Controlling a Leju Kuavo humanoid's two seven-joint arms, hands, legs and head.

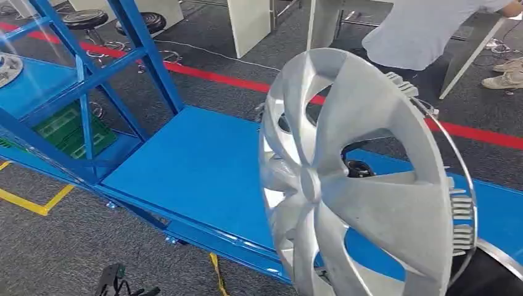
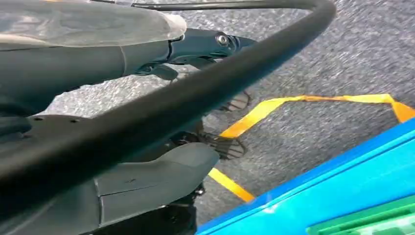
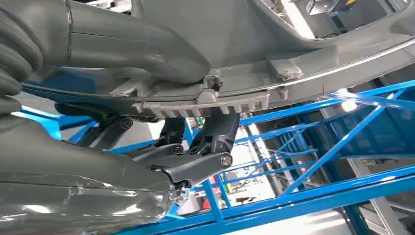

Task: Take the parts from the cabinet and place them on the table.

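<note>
We held the silver spoked plastic wheel cover (image 1: 364, 179) upright over the right end of the blue flat worktop (image 1: 197, 166), its rim clamped by our right hand (image 3: 161, 122). It was out of the blue-framed cabinet (image 1: 80, 80) at far left but not yet laid down, and another silver part (image 1: 7, 66) waited on a shelf.

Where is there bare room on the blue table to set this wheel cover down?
The blue table is bare from the blue rack frame across to the wheel cover. Crowded: the right end, hidden behind the cover, and the low shelf holding the green crate.
</note>
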